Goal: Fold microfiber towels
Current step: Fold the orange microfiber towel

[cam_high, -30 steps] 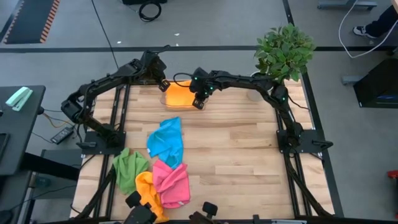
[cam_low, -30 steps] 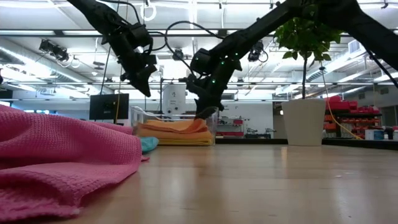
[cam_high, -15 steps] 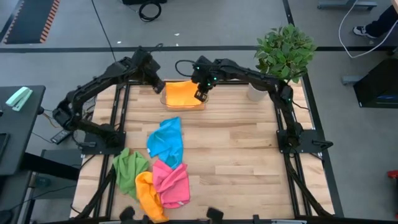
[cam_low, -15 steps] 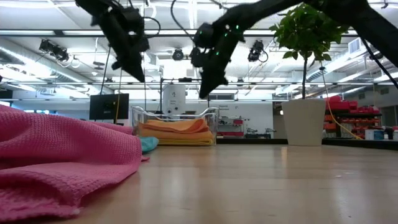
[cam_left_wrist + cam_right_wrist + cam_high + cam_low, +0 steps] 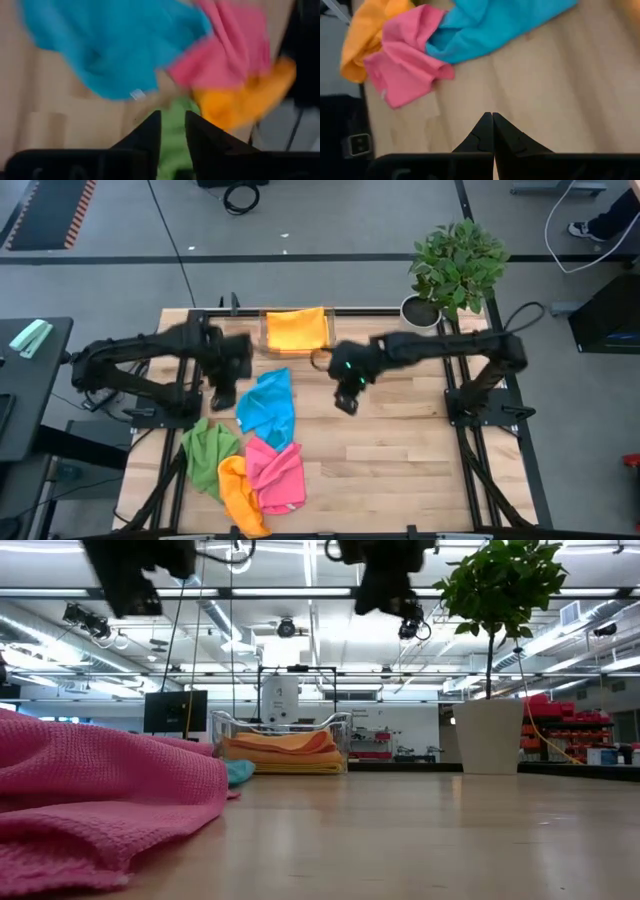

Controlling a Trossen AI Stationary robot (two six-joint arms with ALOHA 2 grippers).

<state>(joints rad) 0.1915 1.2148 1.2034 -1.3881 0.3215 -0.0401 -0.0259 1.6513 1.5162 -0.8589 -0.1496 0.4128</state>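
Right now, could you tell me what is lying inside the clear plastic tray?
Folded orange towels fill the clear tray, stacked in layers in the low view. How many there are, and anything beneath them, is hidden.

Towels: blue (image 5: 266, 406), pink (image 5: 277, 475), green (image 5: 207, 452), orange (image 5: 240, 496)
Folded towel (image 5: 296, 330) in tray: orange
Table (image 5: 400, 450): pale wood
Plant (image 5: 456, 262): green

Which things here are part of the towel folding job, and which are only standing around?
Job:
- blue towel
- pink towel
- green towel
- orange towel, crumpled
- folded orange towel in clear tray

Standing around:
- potted plant
- wooden table
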